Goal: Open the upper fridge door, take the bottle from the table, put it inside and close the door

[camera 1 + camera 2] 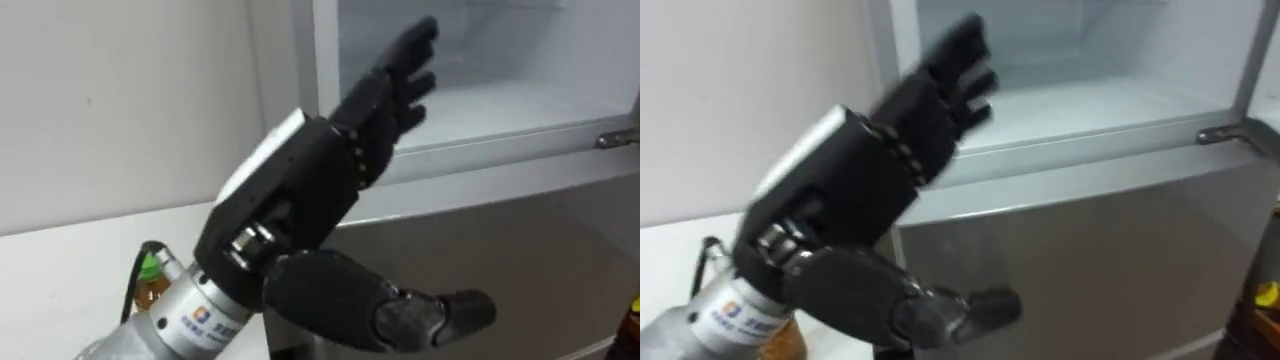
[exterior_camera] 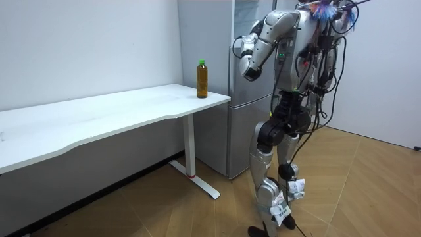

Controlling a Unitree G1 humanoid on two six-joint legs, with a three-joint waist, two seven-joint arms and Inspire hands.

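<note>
My left hand (image 1: 305, 180) is raised empty, fingers straight and apart, before the open upper fridge (image 1: 500, 100) at one o'clock. The bottle (image 1: 150, 285) stands on the surface (image 1: 60, 280) at eight.

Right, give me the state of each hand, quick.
Left hand: open, holding nothing.
Right hand: cannot be told.

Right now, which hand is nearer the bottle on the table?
Left. The left hand is raised open, above and right of the bottle, before the open fridge. The robot's right side is the one turned away from the table.
</note>
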